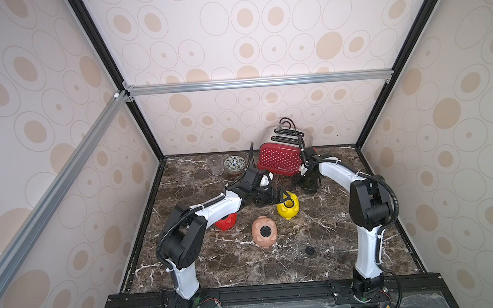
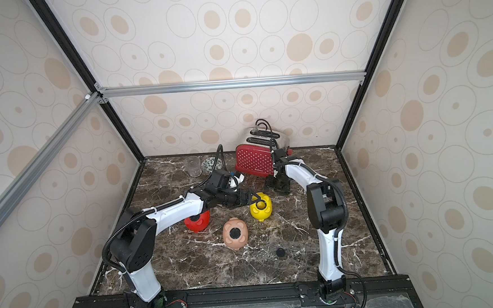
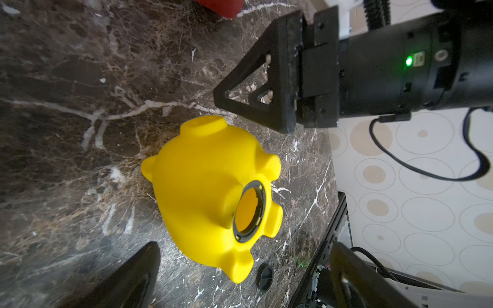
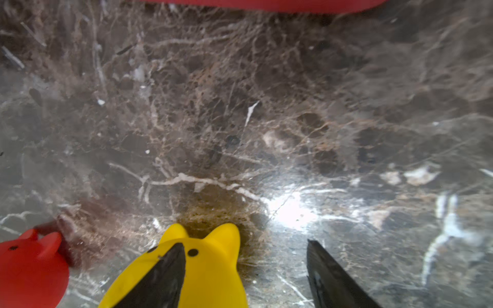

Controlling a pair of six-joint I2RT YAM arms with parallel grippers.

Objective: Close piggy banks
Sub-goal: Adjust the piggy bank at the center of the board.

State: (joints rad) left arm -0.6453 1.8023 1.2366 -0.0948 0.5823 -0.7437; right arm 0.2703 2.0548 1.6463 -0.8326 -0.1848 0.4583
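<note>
The yellow piggy bank [image 3: 202,186], belly hole [image 3: 249,210] unplugged, lies between the left pincer's [image 1: 284,198] wide jaws. A black plug [image 1: 310,250] lies well apart from it, toward the right arm [image 1: 365,206]. The right pincer [image 4: 246,242] is parted and empty.

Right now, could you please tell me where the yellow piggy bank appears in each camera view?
Both top views: yellow piggy bank just below centre.
Left wrist: fills the middle, open belly hole facing the camera.
Right wrist: close up at the frame edge, ears and eyes showing.
Shared landmark: the loose black cap, in both top views and left wrist; not in right wrist.
</note>
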